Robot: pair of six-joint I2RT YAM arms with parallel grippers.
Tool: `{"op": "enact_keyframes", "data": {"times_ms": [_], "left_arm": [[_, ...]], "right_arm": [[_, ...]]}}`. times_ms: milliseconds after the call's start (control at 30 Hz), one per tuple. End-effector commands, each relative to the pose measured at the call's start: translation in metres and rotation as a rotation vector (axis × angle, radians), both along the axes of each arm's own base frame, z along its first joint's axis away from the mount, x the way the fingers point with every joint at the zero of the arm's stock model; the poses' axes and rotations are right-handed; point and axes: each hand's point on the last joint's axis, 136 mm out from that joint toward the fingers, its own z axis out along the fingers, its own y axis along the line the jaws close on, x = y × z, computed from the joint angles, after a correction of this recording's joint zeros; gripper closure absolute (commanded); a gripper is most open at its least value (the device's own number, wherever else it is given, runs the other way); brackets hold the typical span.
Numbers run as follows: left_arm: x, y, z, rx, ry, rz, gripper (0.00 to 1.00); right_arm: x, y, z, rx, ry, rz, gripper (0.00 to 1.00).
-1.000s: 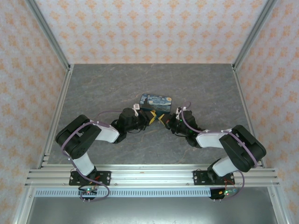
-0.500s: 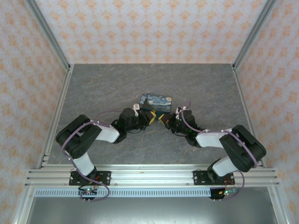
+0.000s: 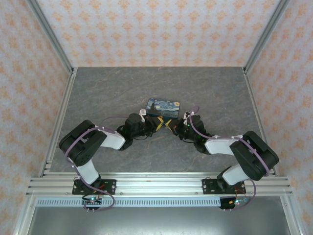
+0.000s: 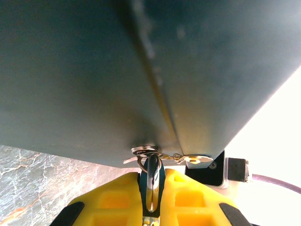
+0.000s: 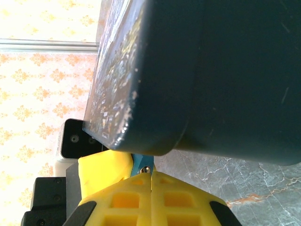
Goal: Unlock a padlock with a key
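My two grippers meet tip to tip at the table's middle, just in front of a painted box point(image 3: 163, 107). My left gripper point(image 3: 160, 123) point(image 4: 151, 172) is shut on a blue padlock point(image 4: 151, 188), whose silver shackle shows between the yellow fingers. The box's metal clasp sits by the padlock's far end. My right gripper point(image 3: 171, 126) point(image 5: 151, 175) is shut on a thin silver key point(image 5: 146, 170), its tip at the padlock's blue body point(image 5: 138, 164). The key's blade is hidden.
The dark box point(image 4: 141, 70) point(image 5: 211, 70) looms right above both grippers in the wrist views. Grey marbled table point(image 3: 107, 93) spreads around, bounded by aluminium rails point(image 3: 61, 112) and patterned walls. A yellow finger point(image 5: 101, 172) of the left gripper sits beside my right fingers.
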Motion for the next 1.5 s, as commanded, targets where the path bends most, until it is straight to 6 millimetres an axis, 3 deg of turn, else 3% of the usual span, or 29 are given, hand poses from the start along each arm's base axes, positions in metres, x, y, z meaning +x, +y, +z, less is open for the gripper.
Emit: {"op": "enact_keyframes", "data": {"times_ms": [0,533,867,1467], "left_arm": [[0.0,-0.015,0.023,-0.065,-0.04,-0.035,1.0],[0.001,-0.023,0.063,-0.223,-0.072,-0.035,1.0],[-0.004,-0.025,0.064,-0.207,-0.075,-0.052,1.0],[-0.002,-0.028,0.065,-0.202,-0.072,-0.047,1.0]], "right_arm": [[0.007,0.008,0.025,0.035,-0.086,0.009,1.0],[0.018,0.003,0.016,0.05,-0.103,-0.039,1.0],[0.028,-0.006,0.02,0.058,-0.113,-0.058,1.0],[0.023,0.013,0.027,0.118,-0.114,-0.015,1.0]]}}
